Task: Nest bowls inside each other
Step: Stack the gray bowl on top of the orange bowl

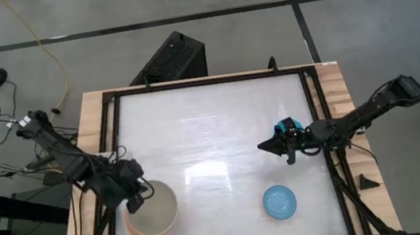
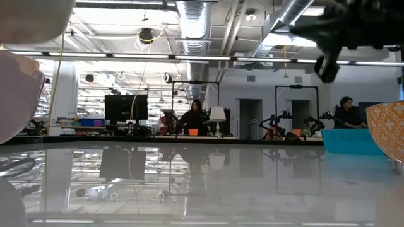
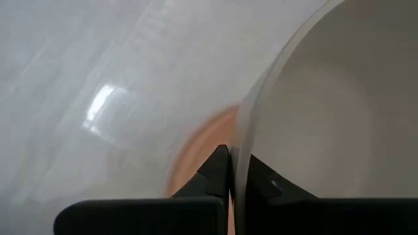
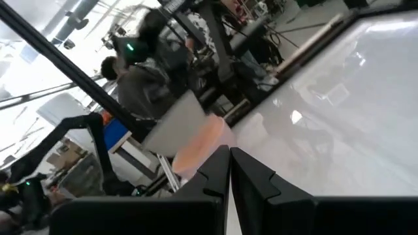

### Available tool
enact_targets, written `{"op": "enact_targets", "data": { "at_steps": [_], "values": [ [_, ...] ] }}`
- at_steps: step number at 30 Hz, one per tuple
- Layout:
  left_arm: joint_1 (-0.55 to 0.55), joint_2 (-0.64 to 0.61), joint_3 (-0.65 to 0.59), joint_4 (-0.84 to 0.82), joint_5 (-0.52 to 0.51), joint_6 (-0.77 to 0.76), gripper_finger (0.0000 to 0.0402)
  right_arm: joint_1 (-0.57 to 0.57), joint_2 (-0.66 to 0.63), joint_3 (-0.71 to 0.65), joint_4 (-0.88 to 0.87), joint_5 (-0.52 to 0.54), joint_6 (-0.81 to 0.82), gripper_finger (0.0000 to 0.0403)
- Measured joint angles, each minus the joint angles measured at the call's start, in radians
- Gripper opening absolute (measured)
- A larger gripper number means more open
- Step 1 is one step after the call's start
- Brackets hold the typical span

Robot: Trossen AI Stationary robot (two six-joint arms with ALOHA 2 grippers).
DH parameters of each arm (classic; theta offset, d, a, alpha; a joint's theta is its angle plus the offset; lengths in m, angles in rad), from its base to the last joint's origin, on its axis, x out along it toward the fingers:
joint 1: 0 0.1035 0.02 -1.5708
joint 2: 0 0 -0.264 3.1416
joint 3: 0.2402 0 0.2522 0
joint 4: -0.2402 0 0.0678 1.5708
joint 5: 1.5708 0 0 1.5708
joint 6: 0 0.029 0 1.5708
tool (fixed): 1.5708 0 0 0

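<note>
My left gripper is at the table's near left, shut on a grey-beige bowl. That bowl is over a salmon-pink bowl, whose rim shows beneath it; whether the two touch I cannot tell. A light blue bowl sits on its base at the near right. A small teal bowl stands on the table beside my right gripper. That gripper is slightly open, empty and raised above the table, pointing toward the left edge. My left gripper pinches the grey-beige bowl's rim, with one finger outside the wall and the other inside the hollow. The fingers slant down from the table's left side. The bowl's mouth faces up, and the salmon-pink bowl shows below the held rim.
A black frame runs round the white tabletop, with wooden strips outside it. A black box stands beyond the far edge. People sit in the room behind. The middle of the table lies open between the two arms.
</note>
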Motion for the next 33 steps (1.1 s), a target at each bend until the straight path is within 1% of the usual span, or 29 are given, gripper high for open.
{"op": "enact_targets", "data": {
  "at_steps": [5, 9, 13, 19, 22, 26, 31, 33],
  "values": [
    [-0.069, 0.000, -0.062, 0.004, 0.008, -0.074, 0.0000, 0.046, 0.000, 0.105, -0.099, 0.039, -0.018, 0.0049],
    [-0.108, 0.000, -0.063, 0.005, 0.000, -0.080, 0.0000, 0.071, 0.000, 0.168, -0.192, 0.079, -0.074, 0.0049],
    [-0.116, 0.000, -0.063, -0.020, -0.005, -0.100, 0.0000, 0.074, 0.001, 0.183, -0.216, 0.092, -0.098, 0.0049],
    [-0.116, 0.000, -0.063, -0.042, -0.006, -0.147, 0.0000, 0.074, 0.047, 0.183, -0.218, 0.084, -0.098, 0.0049],
    [-0.115, 0.001, -0.063, -0.041, -0.003, -0.182, 0.0000, 0.074, 0.091, 0.183, -0.218, 0.050, -0.098, 0.0049],
    [-0.115, 0.020, -0.063, -0.041, 0.001, -0.238, 0.0000, 0.074, 0.149, 0.183, -0.216, -0.032, -0.087, 0.0049],
    [-0.115, 0.059, -0.063, -0.038, 0.038, -0.288, 0.0000, 0.074, 0.208, 0.183, -0.206, -0.132, -0.056, 0.0049],
    [-0.115, 0.069, -0.063, -0.038, 0.054, -0.291, 0.0000, 0.074, 0.223, 0.183, -0.205, -0.156, -0.056, 0.0049]
  ]
}}
